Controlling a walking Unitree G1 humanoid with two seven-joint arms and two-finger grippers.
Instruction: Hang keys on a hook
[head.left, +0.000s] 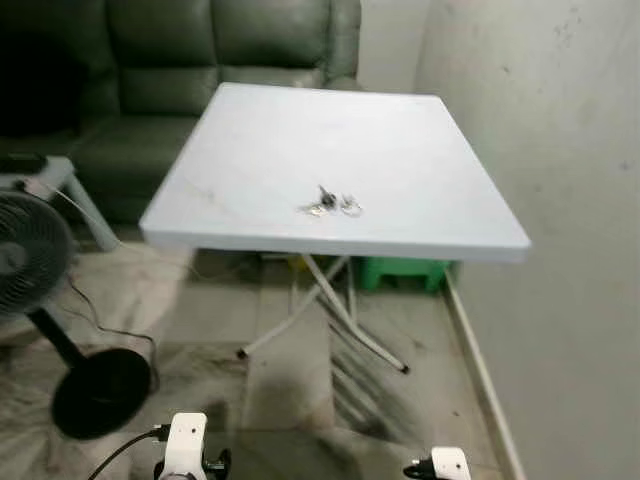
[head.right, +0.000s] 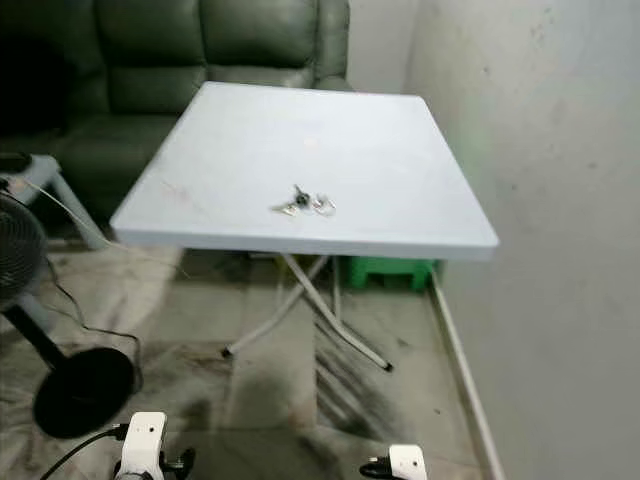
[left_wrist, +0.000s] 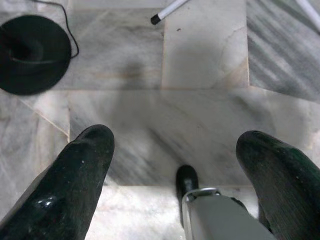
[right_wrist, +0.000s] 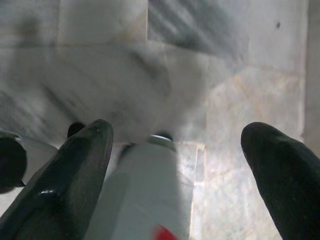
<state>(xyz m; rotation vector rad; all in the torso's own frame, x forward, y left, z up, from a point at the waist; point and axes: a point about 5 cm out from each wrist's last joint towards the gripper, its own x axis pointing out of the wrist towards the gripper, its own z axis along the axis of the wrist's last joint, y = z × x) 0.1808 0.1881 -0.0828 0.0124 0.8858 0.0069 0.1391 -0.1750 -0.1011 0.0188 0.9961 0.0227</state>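
Note:
A small bunch of keys (head.left: 331, 203) with a silver ring lies near the front edge of a white folding table (head.left: 400, 160). The same keys (head.right: 304, 203) appear in the right eye view. Both arms hang low. My left gripper (left_wrist: 175, 165) points down at the marble floor, its two black fingers (left_wrist: 80, 180) spread wide with nothing between them. My right gripper (right_wrist: 175, 160) also faces the floor, fingers (right_wrist: 280, 170) wide apart and empty. The arms' white wrists (head.left: 186, 445) peek in at the bottom of the eye views. I see no hook.
A dark green sofa (head.left: 200, 60) stands behind the table. A black standing fan (head.left: 40, 290) with a round base (head.left: 100, 392) and a cable is at the left. A plain wall (head.left: 560, 150) runs along the right; a green stool (head.left: 400, 272) sits under the table.

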